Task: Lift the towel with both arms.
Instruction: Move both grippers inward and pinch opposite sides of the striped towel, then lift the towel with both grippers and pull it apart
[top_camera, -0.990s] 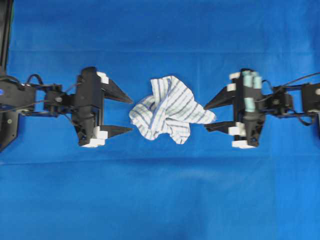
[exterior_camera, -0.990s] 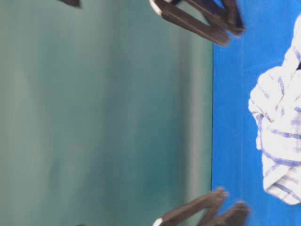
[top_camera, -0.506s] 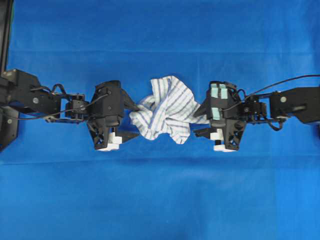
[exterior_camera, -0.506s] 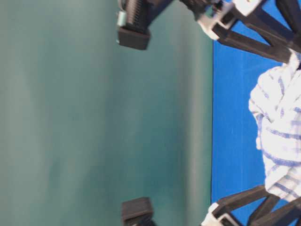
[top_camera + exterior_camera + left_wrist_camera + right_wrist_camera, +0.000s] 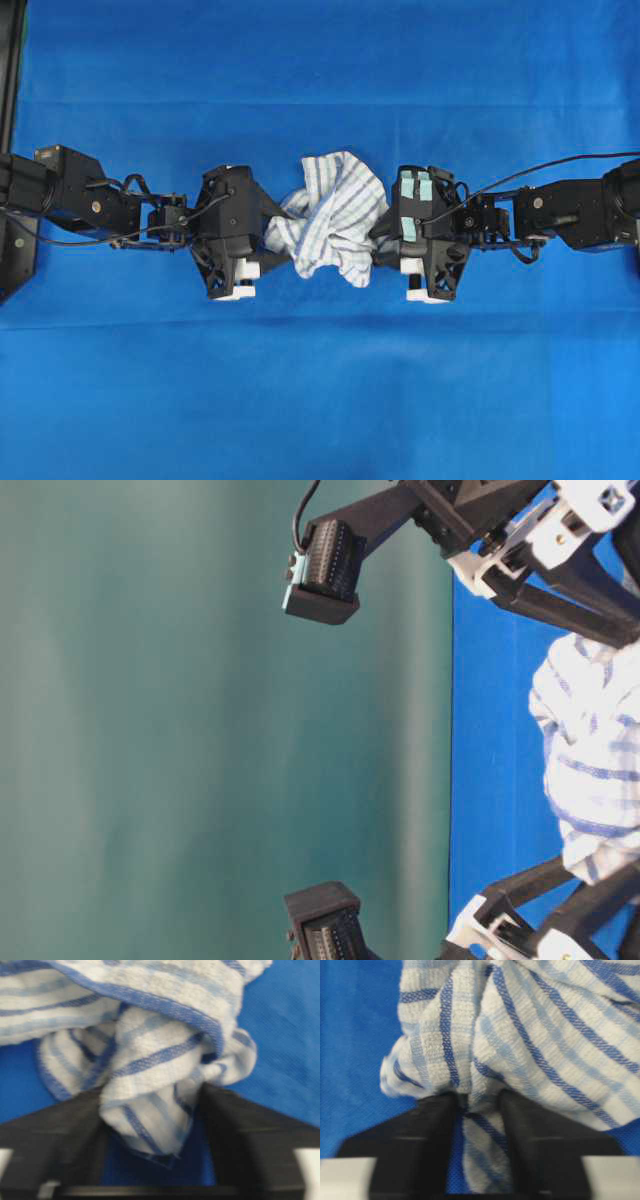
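Both end effectors, L (image 5: 268, 248) & R (image 5: 378, 238), are pinching opposite sides of the crumpled towel (image 5: 330, 215) on the blue surface (image 5: 320, 400), ready for an even two-arm lift.

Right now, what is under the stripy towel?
Around the towel only the blue tablecloth shows, so it lies on that. Whatever sits beneath its bunched middle is covered and cannot be seen.

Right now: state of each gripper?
Left gripper: closing on a towel fold between its fingers; firm grip cannot be told.
Right gripper: shut on a towel fold.
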Controlling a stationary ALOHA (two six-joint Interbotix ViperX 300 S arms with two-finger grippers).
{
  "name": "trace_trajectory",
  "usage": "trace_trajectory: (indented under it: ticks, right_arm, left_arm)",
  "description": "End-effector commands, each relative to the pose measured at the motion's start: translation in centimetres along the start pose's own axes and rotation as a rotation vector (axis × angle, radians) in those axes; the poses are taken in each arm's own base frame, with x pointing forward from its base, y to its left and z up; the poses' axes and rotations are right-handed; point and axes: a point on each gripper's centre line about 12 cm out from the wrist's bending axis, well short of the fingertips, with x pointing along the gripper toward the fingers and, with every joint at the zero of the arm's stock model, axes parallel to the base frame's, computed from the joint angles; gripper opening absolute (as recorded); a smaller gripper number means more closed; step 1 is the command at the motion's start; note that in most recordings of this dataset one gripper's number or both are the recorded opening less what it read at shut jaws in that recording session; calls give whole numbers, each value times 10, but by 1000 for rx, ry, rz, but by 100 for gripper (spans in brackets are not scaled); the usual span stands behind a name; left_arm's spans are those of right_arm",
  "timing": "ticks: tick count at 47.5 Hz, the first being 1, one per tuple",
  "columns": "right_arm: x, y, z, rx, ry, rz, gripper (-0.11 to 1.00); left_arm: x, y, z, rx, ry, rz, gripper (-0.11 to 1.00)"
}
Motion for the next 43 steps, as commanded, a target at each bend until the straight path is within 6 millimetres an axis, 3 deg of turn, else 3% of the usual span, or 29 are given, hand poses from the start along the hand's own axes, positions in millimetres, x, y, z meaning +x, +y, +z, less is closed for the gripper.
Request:
trace_trajectory:
  ticks: [1,5,9,17,24,32,43]
  right_arm:
    - [-2,-1,7,5,-22,-2,33]
    - [-4,-1,6,5,-20,-2,8]
    - [-7,-1,7,5,-25,-1,5]
    - [-22,0,25,7,-68,2,5]
    - [-45,2,47,7,-109,6,5]
    - [-85,4,84,4,-201,13,5]
    - [-138,4,129,-4,-297,13,5]
  left_arm:
    - [0,-2,5,1,2,-4,41]
    - [-1,-1,4,2,14,-2,18]
    - [-2,-1,8,-2,8,-3,4]
    - [-15,-4,33,-3,-47,-9,5]
    - [-40,-5,66,-7,-81,-13,5]
    - [-77,-6,105,-3,-142,-20,5]
    - [-119,-4,142,4,-233,-16,5]
